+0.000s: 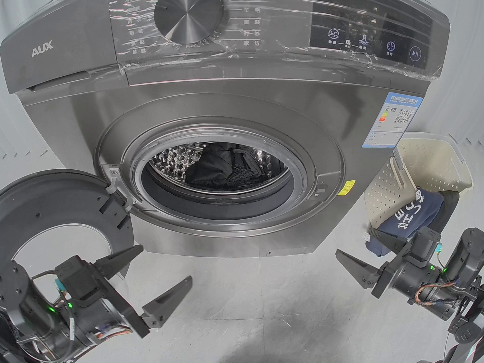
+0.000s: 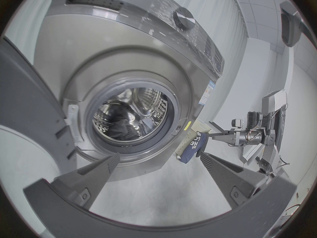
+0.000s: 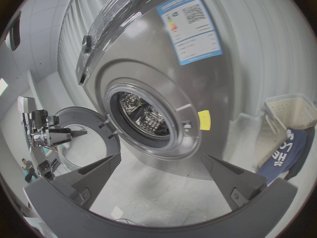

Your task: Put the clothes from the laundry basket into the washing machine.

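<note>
- While its jaws gape empty, left gripper (image 1: 166, 263) sits at seven o'clock.
- Black clothes (image 1: 227, 167) lie in the washing machine drum (image 1: 171, 160), centre: partly done.
- Four o'clock: navy T-shirt (image 1: 413, 218) left in laundry basket (image 1: 433, 142); right gripper (image 1: 355, 242) beside it, jaws apart, empty.

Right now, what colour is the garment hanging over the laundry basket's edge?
The garment is navy blue with white lettering; right wrist view shows it best.
</note>
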Tool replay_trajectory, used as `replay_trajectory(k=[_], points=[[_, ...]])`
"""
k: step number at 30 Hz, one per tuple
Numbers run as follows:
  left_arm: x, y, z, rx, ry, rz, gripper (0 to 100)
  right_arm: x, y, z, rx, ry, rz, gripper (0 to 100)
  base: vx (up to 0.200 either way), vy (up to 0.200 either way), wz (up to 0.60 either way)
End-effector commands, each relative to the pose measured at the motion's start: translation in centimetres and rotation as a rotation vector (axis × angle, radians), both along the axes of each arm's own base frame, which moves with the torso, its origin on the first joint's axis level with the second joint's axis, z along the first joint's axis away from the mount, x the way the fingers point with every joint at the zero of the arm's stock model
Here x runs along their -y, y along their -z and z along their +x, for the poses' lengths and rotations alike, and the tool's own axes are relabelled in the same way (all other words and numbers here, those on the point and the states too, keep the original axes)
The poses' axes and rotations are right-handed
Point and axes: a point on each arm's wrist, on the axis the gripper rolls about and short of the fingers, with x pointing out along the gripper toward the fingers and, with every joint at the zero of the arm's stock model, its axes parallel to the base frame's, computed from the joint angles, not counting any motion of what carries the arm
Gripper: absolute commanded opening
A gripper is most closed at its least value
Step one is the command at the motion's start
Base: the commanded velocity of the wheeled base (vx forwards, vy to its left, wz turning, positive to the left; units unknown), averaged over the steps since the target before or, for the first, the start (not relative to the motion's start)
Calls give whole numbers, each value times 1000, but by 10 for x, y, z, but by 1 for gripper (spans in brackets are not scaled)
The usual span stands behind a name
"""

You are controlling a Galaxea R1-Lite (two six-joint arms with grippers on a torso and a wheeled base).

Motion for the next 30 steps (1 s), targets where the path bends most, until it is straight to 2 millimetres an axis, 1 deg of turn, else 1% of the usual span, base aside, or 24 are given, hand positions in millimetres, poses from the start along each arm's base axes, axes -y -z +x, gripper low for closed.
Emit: replay_trajectory(k=[1, 4, 6, 8, 10, 11, 13, 14, 15, 16, 18, 20, 21, 22, 23, 24, 25, 29, 30], points=[[-43, -18, -25, 79, -102, -63, 100, 34, -9, -10, 30, 131, 4, 100, -200, 0, 0], [-57, -18, -35, 79, -129, -60, 100, 40, -13, -16, 36, 144, -10, 100, -200, 0, 0], [-68, -16, -47, 73, -144, -54, 100, 45, -14, -23, 19, 155, -25, 100, 0, 0, 0], [-80, -10, -60, 62, -150, -38, 100, 52, -14, -34, -9, 206, -48, 100, 0, 0, 0], [-84, -8, -65, 57, -150, -31, 100, 54, -13, -39, -21, 217, -55, 100, 0, 0, 0], [-89, -5, -72, 57, -156, -26, 100, 59, -13, -48, -40, 226, -62, 100, -200, 0, 0], [-94, -3, -78, 60, -170, -26, 100, 65, -13, -56, -49, 236, -70, 100, -100, 0, 0], [-97, -2, -82, 71, -181, -32, 100, 65, -13, -56, -49, 236, -70, 100, 0, 0, 0], [-98, -1, -85, 79, -187, -36, 100, 72, -14, -62, -42, 273, -63, 100, 0, 0, 0], [-100, 2, -88, 83, -205, -38, 100, 77, -15, -63, -39, 305, -63, 100, 0, 0, 0], [-104, 7, -94, 89, -256, -32, 100, 84, -17, -68, -18, 362, -53, 100, -200, 0, 0], [-107, 12, -101, 92, -285, -28, 100, 90, -19, -75, 5, 399, -44, 100, -100, 0, 0], [-109, 17, -106, 92, -300, -24, 100, 90, -19, -75, 5, 399, -44, 100, 0, 0, 0], [-110, 20, -110, 94, -317, -24, 100, 98, -19, -87, 37, 442, -56, 100, 0, 0, 0], [-110, 20, -110, 94, -317, -24, 100, 98, -19, -87, 37, 442, -56, 100, 0, 0, 0], [-112, 28, -117, 86, -362, -16, 100, 104, -17, -99, 53, 489, -74, 100, 0, 0, 0], [-113, 33, -120, 77, -382, -11, 100, 107, -14, -106, 54, 510, -82, 100, 0, 0, 0], [-113, 50, -129, 20, -418, 23, 100, 114, 2, -134, 36, 565, -82, 100, 0, 0, 0], [-113, 50, -129, 20, -418, 23, 100, 114, 2, -134, 36, 565, -82, 100, 0, 0, 0]])
